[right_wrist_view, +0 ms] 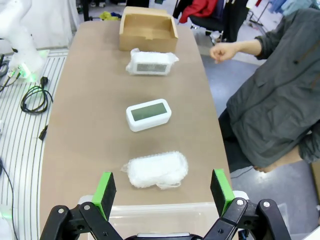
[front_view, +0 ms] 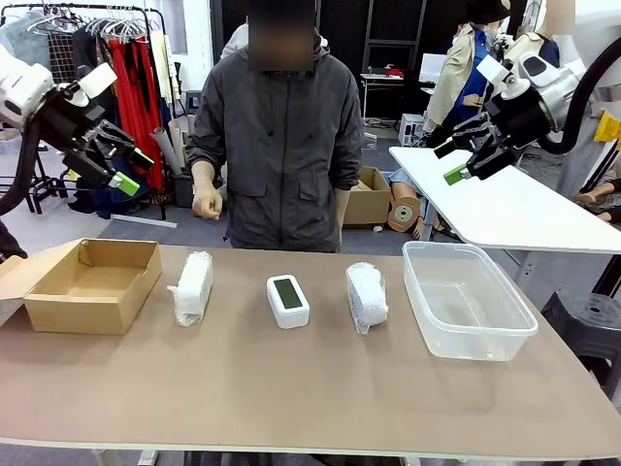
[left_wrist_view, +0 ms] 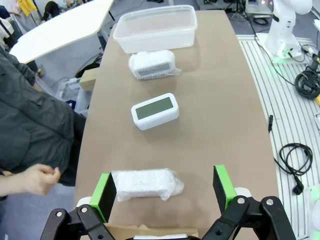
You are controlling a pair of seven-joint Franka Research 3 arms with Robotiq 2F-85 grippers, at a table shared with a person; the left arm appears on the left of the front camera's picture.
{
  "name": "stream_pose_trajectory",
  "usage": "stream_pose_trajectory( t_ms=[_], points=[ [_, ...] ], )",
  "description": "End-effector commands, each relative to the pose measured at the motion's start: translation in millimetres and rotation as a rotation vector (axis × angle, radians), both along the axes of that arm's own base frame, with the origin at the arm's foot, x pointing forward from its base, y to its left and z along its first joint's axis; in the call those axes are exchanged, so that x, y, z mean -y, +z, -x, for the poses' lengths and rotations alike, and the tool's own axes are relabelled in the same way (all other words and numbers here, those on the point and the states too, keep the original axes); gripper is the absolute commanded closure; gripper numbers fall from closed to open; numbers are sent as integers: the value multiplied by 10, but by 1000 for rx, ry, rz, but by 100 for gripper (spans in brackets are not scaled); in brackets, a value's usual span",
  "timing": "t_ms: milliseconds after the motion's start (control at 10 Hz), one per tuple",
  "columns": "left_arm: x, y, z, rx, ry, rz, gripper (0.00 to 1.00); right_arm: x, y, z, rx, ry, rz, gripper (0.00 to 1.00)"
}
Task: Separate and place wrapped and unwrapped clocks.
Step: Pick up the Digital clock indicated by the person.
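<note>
Brown table (front_view: 291,388). High over its ends, left gripper (front_view: 131,167) and right gripper (front_view: 449,162) angled downward, jaws wide apart, holding nothing. Box (front_view: 58,316) at left, tub (front_view: 456,247) at right, both empty. Between them in a row: wrapped clock (front_view: 192,287), bare clock (front_view: 287,300), second wrapped clock (front_view: 366,296).

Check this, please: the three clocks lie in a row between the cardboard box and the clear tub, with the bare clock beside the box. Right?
Not quite. The front view shows the bare clock in the middle of the row; a wrapped clock lies beside the cardboard box. The rest is right.
</note>
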State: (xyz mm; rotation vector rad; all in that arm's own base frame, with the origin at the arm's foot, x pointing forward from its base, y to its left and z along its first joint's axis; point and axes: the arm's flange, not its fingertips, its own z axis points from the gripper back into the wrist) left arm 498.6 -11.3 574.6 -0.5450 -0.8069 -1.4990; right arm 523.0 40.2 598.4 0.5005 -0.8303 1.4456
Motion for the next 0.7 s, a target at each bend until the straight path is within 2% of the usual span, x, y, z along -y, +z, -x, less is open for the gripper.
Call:
stream_pose_trajectory(
  t_ms=[0, 600],
  points=[
    [-3, 15, 7, 7, 4, 1, 0, 15, 1, -1, 3, -2, 10, 0],
    [-3, 15, 7, 7, 4, 1, 0, 15, 1, -1, 3, -2, 10, 0]
  ],
)
